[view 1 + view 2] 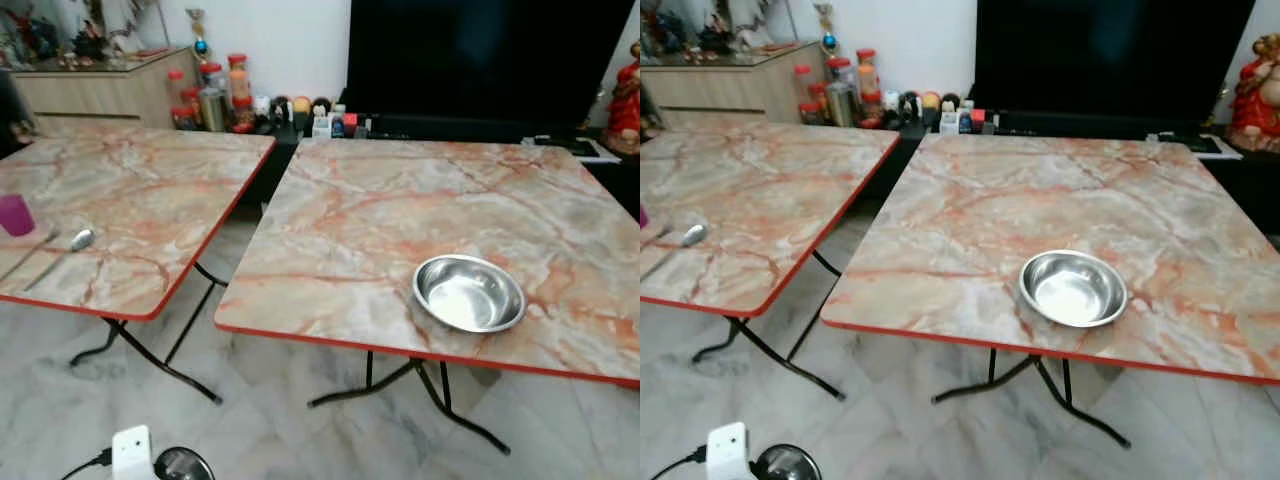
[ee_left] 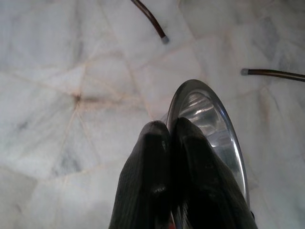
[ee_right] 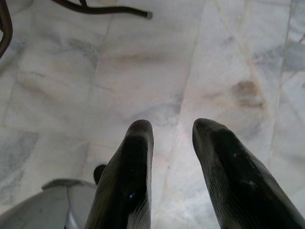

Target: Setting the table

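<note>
- Nearest, low over the marble floor (image 2: 57, 95), the left gripper (image 2: 170, 125) has its two black fingers pressed together on the rim of a steel bowl (image 2: 209, 119); the bowl hangs edge-on, rim running along the fingers, its hollow facing to one side.
- The right gripper (image 3: 172, 128) hangs over the same floor with its fingers spread and nothing between them.
- On the near table (image 1: 350, 220) a second steel bowl (image 1: 469, 292) sits upright, mouth up, close to the front edge and right of centre.
- On the left table (image 1: 150, 190) a spoon (image 1: 70, 248) lies near the front edge, its long axis slanting, bowl end toward the far right, handle toward the near left; a purple cup (image 1: 15, 214) stands upright just beyond it.
- Farther back, jars and bottles (image 1: 215, 95) stand by a dark screen (image 1: 480, 55); their labels are too small to read.
</note>
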You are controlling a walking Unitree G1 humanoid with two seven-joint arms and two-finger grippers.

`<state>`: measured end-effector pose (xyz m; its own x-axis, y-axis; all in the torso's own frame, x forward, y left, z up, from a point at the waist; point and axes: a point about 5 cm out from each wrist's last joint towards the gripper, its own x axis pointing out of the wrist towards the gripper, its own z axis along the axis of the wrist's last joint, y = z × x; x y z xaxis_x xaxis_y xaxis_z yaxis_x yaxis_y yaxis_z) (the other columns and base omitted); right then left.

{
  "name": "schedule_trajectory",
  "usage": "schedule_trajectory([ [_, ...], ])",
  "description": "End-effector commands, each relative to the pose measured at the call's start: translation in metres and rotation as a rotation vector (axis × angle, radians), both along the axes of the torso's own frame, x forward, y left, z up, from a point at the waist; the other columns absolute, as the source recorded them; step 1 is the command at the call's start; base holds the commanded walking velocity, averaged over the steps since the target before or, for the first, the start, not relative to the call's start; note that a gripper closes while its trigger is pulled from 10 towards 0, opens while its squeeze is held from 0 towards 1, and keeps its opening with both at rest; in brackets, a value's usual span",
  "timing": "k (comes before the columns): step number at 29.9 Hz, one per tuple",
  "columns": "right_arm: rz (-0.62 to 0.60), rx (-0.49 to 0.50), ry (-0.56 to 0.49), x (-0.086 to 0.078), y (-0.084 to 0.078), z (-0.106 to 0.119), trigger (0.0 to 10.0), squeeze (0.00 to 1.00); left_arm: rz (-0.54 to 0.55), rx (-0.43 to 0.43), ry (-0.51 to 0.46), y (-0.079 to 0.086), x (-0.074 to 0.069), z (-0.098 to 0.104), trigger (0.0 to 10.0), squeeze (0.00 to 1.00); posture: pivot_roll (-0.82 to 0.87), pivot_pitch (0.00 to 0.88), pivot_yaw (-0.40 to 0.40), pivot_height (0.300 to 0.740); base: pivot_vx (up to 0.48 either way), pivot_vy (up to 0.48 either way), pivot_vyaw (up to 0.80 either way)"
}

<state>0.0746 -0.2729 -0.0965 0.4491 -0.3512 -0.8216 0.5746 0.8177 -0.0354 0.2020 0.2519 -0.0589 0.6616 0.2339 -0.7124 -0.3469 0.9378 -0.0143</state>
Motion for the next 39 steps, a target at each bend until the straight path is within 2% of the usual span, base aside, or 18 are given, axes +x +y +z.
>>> schedule_trajectory([
  [1, 0.006, 0.006, -0.016, 0.005, 0.003, 0.000, 10.0, 0.00, -0.017, 0.027, 0.020, 0.006, -0.002, 0.001, 10.0, 0.00, 0.00, 0.000, -0.020, 0.740, 0.000, -0.292, 0.00],
  [14, -0.009, 0.005, -0.016, 0.000, 0.003, 0.000, 10.0, 0.00, -0.024, 0.030, 0.025, 0.007, -0.005, -0.001, 10.0, 0.00, -0.01, 0.000, -0.022, 0.740, 0.000, -0.288, -0.06],
  [18, -0.007, 0.007, -0.014, -0.001, 0.003, -0.001, 10.0, 0.00, -0.026, 0.031, 0.022, 0.008, -0.004, 0.000, 10.0, 0.00, -0.01, 0.000, -0.023, 0.740, 0.000, -0.278, -0.71],
  [39, -0.015, 0.002, -0.026, 0.003, 0.002, 0.000, 10.0, 0.00, -0.007, 0.034, -0.031, 0.011, 0.009, 0.009, 10.0, 0.00, 0.01, 0.009, -0.024, 0.740, 0.000, -0.261, 0.00],
])
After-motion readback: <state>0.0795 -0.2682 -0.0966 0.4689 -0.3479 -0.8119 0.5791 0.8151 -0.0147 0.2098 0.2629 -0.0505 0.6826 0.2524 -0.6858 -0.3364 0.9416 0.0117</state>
